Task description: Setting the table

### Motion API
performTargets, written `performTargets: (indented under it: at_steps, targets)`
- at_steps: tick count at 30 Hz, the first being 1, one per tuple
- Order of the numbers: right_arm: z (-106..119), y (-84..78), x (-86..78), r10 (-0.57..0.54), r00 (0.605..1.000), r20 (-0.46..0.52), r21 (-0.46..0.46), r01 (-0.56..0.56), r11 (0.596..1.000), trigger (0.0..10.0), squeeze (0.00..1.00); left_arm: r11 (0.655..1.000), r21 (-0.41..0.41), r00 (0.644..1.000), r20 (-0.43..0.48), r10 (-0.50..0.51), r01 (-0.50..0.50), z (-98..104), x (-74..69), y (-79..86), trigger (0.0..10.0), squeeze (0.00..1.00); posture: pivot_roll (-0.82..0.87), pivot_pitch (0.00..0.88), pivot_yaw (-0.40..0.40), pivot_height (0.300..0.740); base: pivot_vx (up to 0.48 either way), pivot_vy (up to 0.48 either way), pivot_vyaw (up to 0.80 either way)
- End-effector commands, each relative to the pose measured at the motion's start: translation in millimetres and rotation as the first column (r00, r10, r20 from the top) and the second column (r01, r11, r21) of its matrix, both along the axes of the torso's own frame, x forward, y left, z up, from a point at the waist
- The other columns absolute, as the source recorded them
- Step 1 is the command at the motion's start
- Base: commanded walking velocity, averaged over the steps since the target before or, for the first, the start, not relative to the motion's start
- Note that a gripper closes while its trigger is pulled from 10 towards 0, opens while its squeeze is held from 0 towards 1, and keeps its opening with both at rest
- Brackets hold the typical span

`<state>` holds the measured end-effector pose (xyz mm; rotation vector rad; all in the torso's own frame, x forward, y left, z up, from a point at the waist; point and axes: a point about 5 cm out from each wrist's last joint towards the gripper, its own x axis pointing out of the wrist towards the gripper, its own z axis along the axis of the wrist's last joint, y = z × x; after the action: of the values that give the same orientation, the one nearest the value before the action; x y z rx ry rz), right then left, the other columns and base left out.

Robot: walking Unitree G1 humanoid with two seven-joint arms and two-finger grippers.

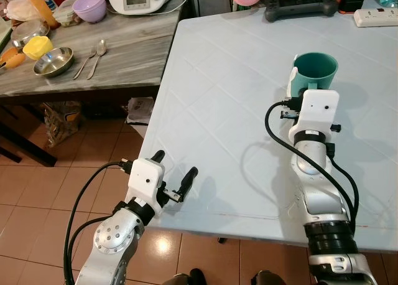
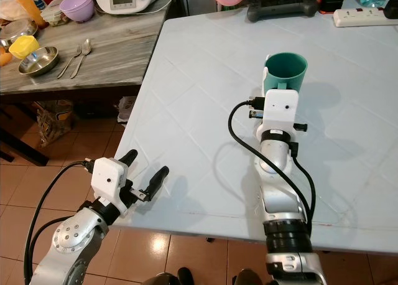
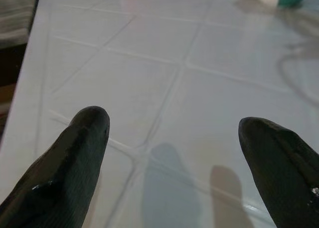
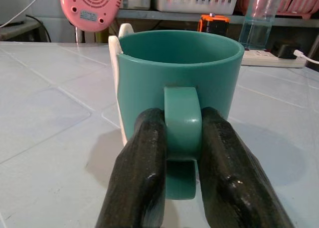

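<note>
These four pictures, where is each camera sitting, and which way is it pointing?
Left eye view: on the head, looking down at the pale table; both silver arms show.
Right eye view: its stereo twin, same scene.
Left wrist view: along the open left gripper, over the table's near edge.
Right wrist view: along the right gripper, clamped on the teal mug by its handle.
Shared: the mug appears in every view.
</note>
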<state>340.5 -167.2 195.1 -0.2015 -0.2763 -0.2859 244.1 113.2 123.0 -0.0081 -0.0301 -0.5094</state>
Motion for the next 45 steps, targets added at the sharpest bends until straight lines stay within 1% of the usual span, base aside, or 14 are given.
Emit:
performTargets:
  at_steps: [1, 4, 9, 12, 21, 35, 36, 37, 38, 39, 40, 41, 44, 45]
  targets:
    - [-4, 7.2, -2.8, 0.027, 0.999, -0.022, -0.008, -0.027, 1.000, 0.0, 0.00, 1.000, -0.018, 1.000, -0.011, -0.021, 0.021, 0, -3.9, 2.6, 10.0, 0.00, -0.20, 0.187, 0.174, 0.740, 0.000, 0.000, 0.00]
    - [-7, 6.8, -3.9, 0.027, 0.999, -0.033, -0.014, -0.027, 1.000, 0.0, 0.00, 0.992, -0.061, 0.994, 0.004, -0.112, 0.112, 9, -7.7, -2.1, 10.0, 0.00, -0.20, 0.185, 0.167, 0.740, 0.000, 0.000, 0.00]
    - [-8, 7.2, -4.8, 0.028, 0.999, -0.037, -0.017, -0.028, 0.999, 0.0, 0.00, 0.988, -0.057, 0.990, 0.014, -0.141, 0.142, 11, -7.2, -1.6, 10.0, 0.00, -0.21, 0.180, 0.162, 0.740, 0.000, 0.000, 0.00]
    - [-8, 6.6, -5.3, 0.027, 0.999, -0.042, -0.021, -0.028, 0.999, 0.0, 0.00, 0.979, -0.086, 0.982, 0.013, -0.187, 0.187, 15, -8.7, -5.2, 10.0, 0.00, -0.21, 0.177, 0.157, 0.740, 0.000, 0.000, 0.00]
    - [-7, 6.1, -3.9, 0.033, 0.998, -0.045, -0.026, -0.034, 0.999, 0.0, 0.00, 0.975, -0.093, 0.980, 0.009, -0.201, 0.200, 13, -8.5, -8.4, 10.0, 0.00, -0.22, 0.172, 0.146, 0.740, 0.000, 0.000, 0.00]
    - [-7, 10.7, -6.6, 0.048, 0.998, -0.045, -0.024, -0.050, 0.998, 0.0, 0.00, 0.982, -0.093, 0.986, 0.007, -0.167, 0.167, 11, -4.7, -7.5, 10.0, 0.00, -0.22, 0.165, 0.145, 0.740, 0.000, 0.000, 0.00]
    - [-7, 12.6, -7.0, 0.067, 0.997, -0.049, -0.019, -0.068, 0.997, 1.8, 0.00, 0.984, -0.088, 0.988, 0.010, -0.155, 0.155, 11, -3.7, -6.7, 10.0, 0.00, -0.22, 0.165, 0.145, 0.740, 0.000, 0.000, 0.00]
    - [-8, 13.9, -7.3, 0.081, 0.995, -0.051, -0.016, -0.082, 0.997, 1.8, 0.00, 0.985, -0.085, 0.989, 0.012, -0.147, 0.147, 11, -2.9, -6.1, 10.0, 0.00, -0.22, 0.165, 0.145, 0.740, 0.000, 0.000, 0.00]
    - [-8, 18.3, -7.9, 0.126, 0.991, -0.051, -0.002, -0.126, 0.992, 4.6, 0.00, 0.988, -0.088, 0.992, 0.015, -0.128, 0.129, 11, -1.5, -5.1, 10.0, 0.00, -0.22, 0.158, 0.138, 0.740, 0.000, 0.000, 0.00]
    - [-8, 24.8, -9.1, 0.189, 0.981, -0.048, 0.011, -0.189, 0.982, 4.7, 0.00, 0.990, -0.094, 0.995, 0.019, -0.102, 0.104, 11, 0.0, -3.9, 10.0, 0.00, -0.22, 0.153, 0.131, 0.740, 0.000, 0.000, 0.00]
    - [-8, 30.2, -10.3, 0.241, 0.970, -0.043, 0.027, -0.240, 0.970, 7.5, 0.00, 0.991, -0.095, 0.996, 0.023, -0.088, 0.090, 11, 0.6, -3.1, 10.0, 0.00, -0.22, 0.153, 0.131, 0.740, 0.000, 0.000, 0.00]
    - [-7, 35.4, -12.0, 0.287, 0.957, -0.037, 0.024, -0.286, 0.958, 9.9, 0.00, 0.993, -0.096, 0.997, 0.025, -0.072, 0.074, 12, 1.0, -2.2, 10.0, 0.00, -0.22, 0.153, 0.131, 0.740, 0.000, 0.000, 0.00]
    - [-5, 41.9, -15.0, 0.339, 0.940, -0.027, 0.013, -0.339, 0.941, 10.0, 0.00, 0.994, -0.096, 0.999, 0.027, -0.046, 0.048, 11, 1.4, -0.2, 10.0, 0.00, -0.21, 0.146, 0.115, 0.740, 0.000, 0.000, 0.00]
    - [-4, 46.5, -17.4, 0.379, 0.925, -0.025, 0.002, -0.379, 0.925, 10.0, 0.00, 0.996, -0.091, 1.000, 0.030, -0.006, 0.008, 11, 2.7, 3.7, 10.0, 0.00, -0.19, 0.137, 0.099, 0.740, 0.000, 0.000, 0.00]
